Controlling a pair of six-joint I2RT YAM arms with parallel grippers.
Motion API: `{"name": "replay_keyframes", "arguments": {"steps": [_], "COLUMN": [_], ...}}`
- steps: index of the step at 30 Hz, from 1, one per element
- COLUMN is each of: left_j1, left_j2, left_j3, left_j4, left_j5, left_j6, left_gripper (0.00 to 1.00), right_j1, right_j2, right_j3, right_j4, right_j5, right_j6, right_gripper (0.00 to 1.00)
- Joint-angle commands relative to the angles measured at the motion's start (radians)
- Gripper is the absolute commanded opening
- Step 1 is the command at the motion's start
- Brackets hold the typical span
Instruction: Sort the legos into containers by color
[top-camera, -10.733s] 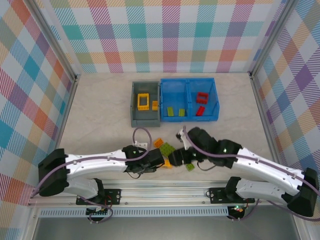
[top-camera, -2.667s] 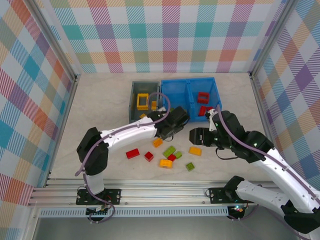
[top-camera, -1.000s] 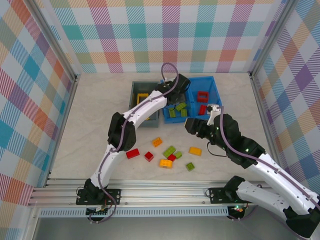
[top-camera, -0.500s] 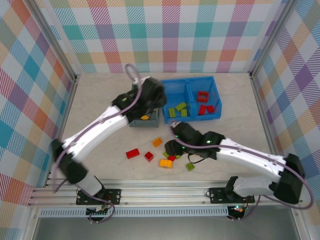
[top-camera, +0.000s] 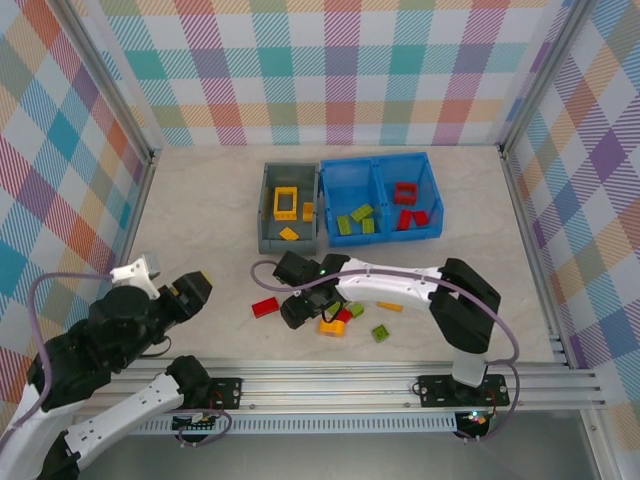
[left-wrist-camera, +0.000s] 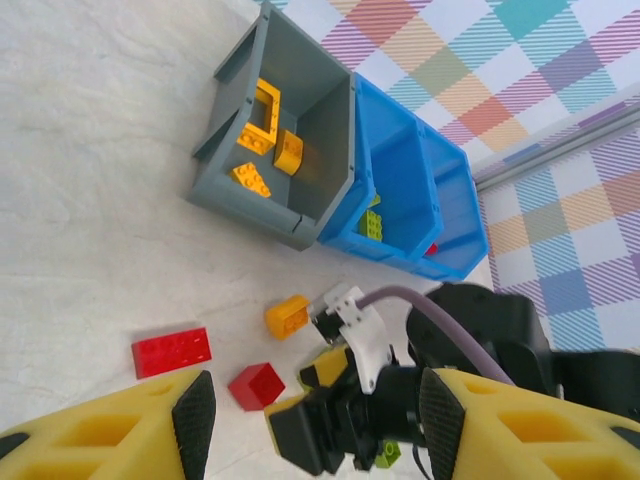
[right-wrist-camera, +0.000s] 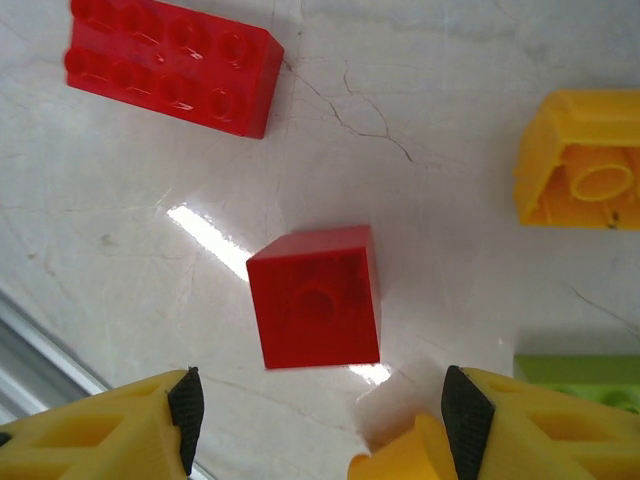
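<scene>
Marbled bench (top-camera: 200, 220): small red cube (right-wrist-camera: 315, 297) lies flat, frame centre, just above my right gripper (right-wrist-camera: 318, 405), spread either side. Left gripper (left-wrist-camera: 315, 418) spread, empty, well apart; I judge right nearer.

White arm links, black joints, lilac cables (left-wrist-camera: 400, 293); yellow end effector fingers (right-wrist-camera: 90, 430), black pads (right-wrist-camera: 186, 405).
</scene>
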Motion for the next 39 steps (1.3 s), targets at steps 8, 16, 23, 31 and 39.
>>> {"name": "replay_keyframes", "arguments": {"steps": [8, 16, 23, 31, 39], "left_j1": [0.002, 0.002, 0.002, -0.023, -0.268], "left_j2": [-0.033, -0.032, 0.042, 0.406, 0.839], "left_j3": [-0.032, -0.038, -0.062, -0.100, 0.125], "left_j4": [-0.048, -0.035, 0.091, 0.486, 0.660], "left_j5": [0.057, 0.069, 0.183, 0.417, 0.192], "left_j6": [-0.019, -0.004, 0.024, 0.022, 0.133], "left_gripper": [0.58, 0.59, 0.59, 0.56, 0.57], "right_j1": [0.005, 0.005, -0.013, -0.396, -0.870], "right_j2": [0.120, 0.139, -0.071, -0.486, -0.327], "right_j3": [0.096, 0.103, 0.053, -0.112, -0.030], "right_j4": [-0.051, -0.041, -0.086, -0.199, -0.094], "right_j5": [-0.008, 0.026, 0.117, 0.171, -0.109], "right_j6": [-0.022, -0.005, 0.024, 0.065, 0.017], "right_gripper": [0.59, 0.40, 0.31, 0.31, 0.31]}}
